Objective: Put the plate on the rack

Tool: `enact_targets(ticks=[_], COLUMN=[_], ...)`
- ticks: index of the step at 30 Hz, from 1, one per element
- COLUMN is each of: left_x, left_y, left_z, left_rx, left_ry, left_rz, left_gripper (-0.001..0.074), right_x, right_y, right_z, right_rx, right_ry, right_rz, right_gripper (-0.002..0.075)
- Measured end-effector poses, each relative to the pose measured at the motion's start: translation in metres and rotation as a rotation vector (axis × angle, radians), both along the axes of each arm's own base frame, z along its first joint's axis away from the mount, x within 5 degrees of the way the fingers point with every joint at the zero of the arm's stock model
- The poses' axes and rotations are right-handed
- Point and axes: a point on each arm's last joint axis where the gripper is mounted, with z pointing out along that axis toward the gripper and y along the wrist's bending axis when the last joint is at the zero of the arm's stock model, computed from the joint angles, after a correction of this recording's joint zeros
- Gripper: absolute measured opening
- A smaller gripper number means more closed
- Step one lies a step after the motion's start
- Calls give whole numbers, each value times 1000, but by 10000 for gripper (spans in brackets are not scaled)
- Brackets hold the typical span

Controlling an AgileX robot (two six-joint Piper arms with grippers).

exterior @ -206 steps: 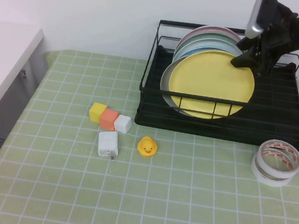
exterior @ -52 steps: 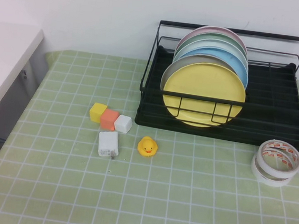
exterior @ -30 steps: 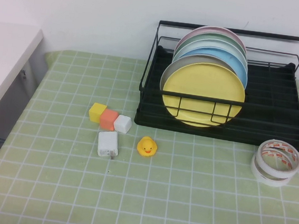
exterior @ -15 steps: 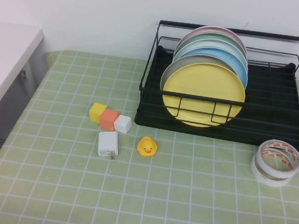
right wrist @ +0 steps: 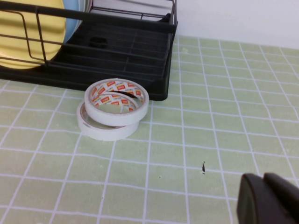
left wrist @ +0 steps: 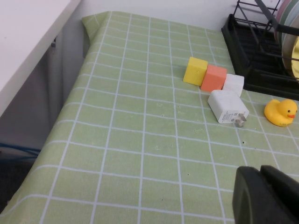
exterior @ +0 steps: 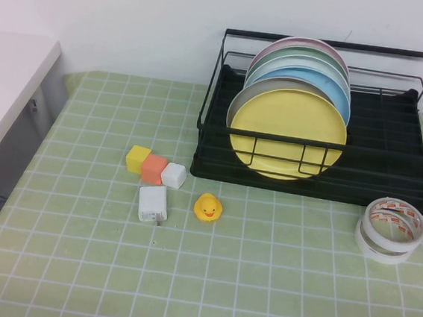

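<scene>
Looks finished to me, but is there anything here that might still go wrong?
The yellow plate stands at the front of the rack, leaning back on the other plates; a bump might tip it. The left tool and right tool sit well above the table, but a careless low sweep could hit the tape rolls or duck.

I am finding no text I can read; the two stacked white tape rolls (right wrist: 115, 114) ahead of my right gripper (right wrist: 267, 198) are showing red printing too small to make out.
</scene>
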Motion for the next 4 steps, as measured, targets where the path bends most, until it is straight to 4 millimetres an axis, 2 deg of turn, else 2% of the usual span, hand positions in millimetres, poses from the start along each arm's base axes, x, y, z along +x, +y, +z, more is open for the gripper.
enact_targets(ticks=[4], left_x=[0], left_y=[0], left_z=[0], left_rx=[0], left_ry=[2], left_rz=[0], left_gripper=[-1], right_x=[0], right_y=[0], right_z=[0], right_rx=[0], right_ry=[0], right_rz=[0], right_gripper=[12])
